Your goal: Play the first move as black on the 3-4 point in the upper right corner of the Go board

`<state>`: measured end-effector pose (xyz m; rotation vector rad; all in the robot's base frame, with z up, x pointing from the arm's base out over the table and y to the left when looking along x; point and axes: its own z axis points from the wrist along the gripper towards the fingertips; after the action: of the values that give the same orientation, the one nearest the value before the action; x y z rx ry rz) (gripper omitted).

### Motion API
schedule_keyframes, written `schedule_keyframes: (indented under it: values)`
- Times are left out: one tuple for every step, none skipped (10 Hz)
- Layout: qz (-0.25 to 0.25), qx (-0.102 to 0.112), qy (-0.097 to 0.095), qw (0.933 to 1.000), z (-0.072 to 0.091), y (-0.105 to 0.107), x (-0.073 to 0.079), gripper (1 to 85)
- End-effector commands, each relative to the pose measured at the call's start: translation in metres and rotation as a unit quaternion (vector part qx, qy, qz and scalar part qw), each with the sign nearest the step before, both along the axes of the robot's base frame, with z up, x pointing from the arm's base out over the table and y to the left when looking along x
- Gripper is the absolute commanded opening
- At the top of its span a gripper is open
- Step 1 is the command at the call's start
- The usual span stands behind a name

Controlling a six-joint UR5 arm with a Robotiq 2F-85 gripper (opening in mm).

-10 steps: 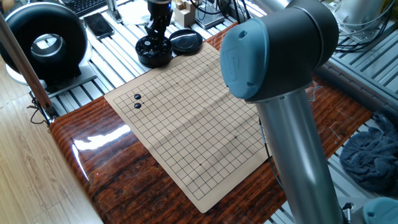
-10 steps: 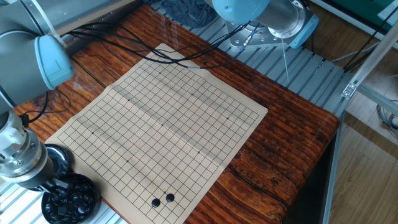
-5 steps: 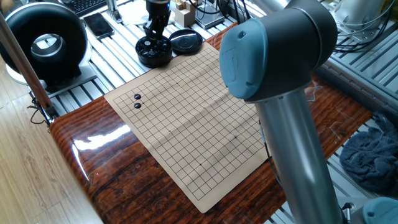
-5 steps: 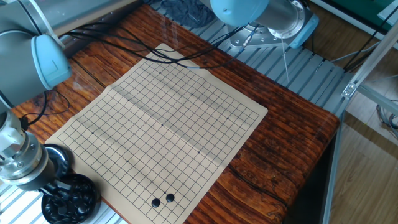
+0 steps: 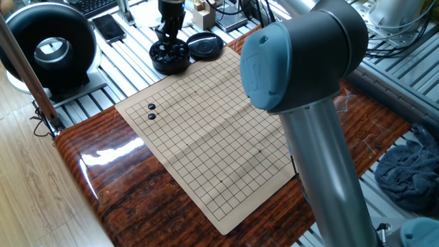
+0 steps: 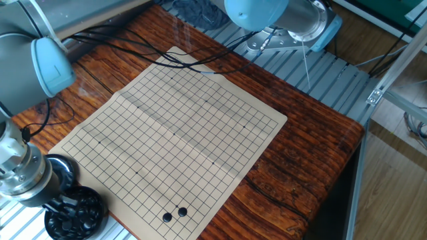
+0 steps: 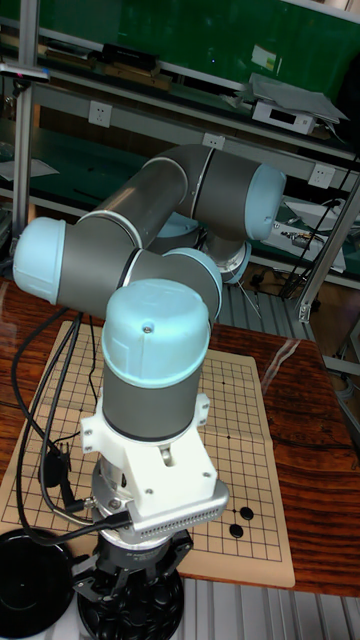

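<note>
The tan Go board (image 5: 206, 130) (image 6: 175, 130) (image 7: 240, 440) lies on the wooden table. Two small black stones (image 5: 151, 112) (image 6: 174, 215) (image 7: 240, 521) sit side by side near one edge; every other crossing I can see is bare. I cannot single out the 3-4 point. My gripper (image 5: 168, 36) (image 6: 65, 199) hangs just above an open black bowl (image 5: 170, 57) (image 6: 75, 213) heaped with black stones, beside the middle of the board's edge. Its fingertips point down into the bowl. Whether a stone sits between them is too small to see.
The bowl's black lid (image 5: 205, 45) (image 6: 65, 169) lies beside it. A large round black device (image 5: 51, 41) and a phone (image 5: 110, 27) stand behind the board. Cables (image 6: 127, 50) trail over the table's far side. A blue cloth (image 5: 410, 171) lies off the table.
The gripper has drifted a little along the board's edge. The board and its two stones are unchanged.
</note>
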<state>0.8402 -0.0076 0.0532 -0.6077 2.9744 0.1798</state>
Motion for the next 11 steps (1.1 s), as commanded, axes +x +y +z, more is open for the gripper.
schedule_keyframes:
  values:
    - [-0.007, 0.012, -0.018, 0.9997, 0.004, 0.006, 0.011, 34.3]
    - [-0.010, 0.014, -0.023, 0.9996, 0.003, 0.007, 0.014, 34.3]
    - [-0.008, 0.017, -0.023, 0.9996, 0.002, 0.009, 0.015, 34.3]
    - [-0.006, 0.020, -0.022, 0.9996, 0.000, 0.011, 0.015, 34.3]
    - [-0.002, 0.023, -0.024, 0.9994, -0.003, 0.014, 0.018, 34.3]
    - [0.000, 0.026, -0.027, 0.9993, -0.006, 0.016, 0.020, 34.3]
    - [0.002, 0.026, -0.027, 0.9993, -0.007, 0.016, 0.021, 34.3]
    - [0.003, 0.026, -0.026, 0.9993, -0.008, 0.016, 0.021, 34.3]
    - [0.004, 0.025, -0.026, 0.9993, -0.008, 0.017, 0.021, 34.3]
    - [0.006, 0.025, -0.026, 0.9993, -0.009, 0.016, 0.021, 34.3]
    - [0.006, 0.024, -0.026, 0.9994, -0.009, 0.016, 0.022, 34.0]
